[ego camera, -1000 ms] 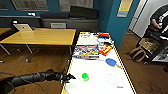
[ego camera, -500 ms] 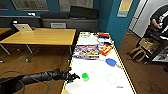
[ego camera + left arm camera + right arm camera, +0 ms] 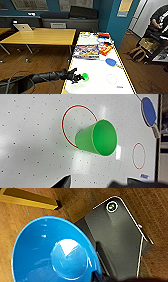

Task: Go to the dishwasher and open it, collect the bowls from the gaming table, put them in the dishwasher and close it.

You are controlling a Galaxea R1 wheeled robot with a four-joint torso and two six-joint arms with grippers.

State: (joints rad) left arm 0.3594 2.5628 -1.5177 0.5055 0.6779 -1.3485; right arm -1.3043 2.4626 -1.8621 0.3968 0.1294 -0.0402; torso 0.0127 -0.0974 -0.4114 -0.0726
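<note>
Left fingers (image 3: 79, 78) spread just short of green cup (image 3: 98, 138) on white bench (image 3: 100, 80), right fingers' state unclear, bright blue bowl (image 3: 52, 253) close by.

green cup (image 3: 97, 138) upright on a red ring (image 3: 68, 124), blue paddle (image 3: 110, 62) and game box (image 3: 85, 51) past it, laptop (image 3: 23, 27) on a wooden table (image 3: 42, 36), person (image 3: 160, 20) far right.

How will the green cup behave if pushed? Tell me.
Probably light: the green cup looks like thin plastic. Narrower at the base, it may tip. The glossy table top could let it slide.
</note>
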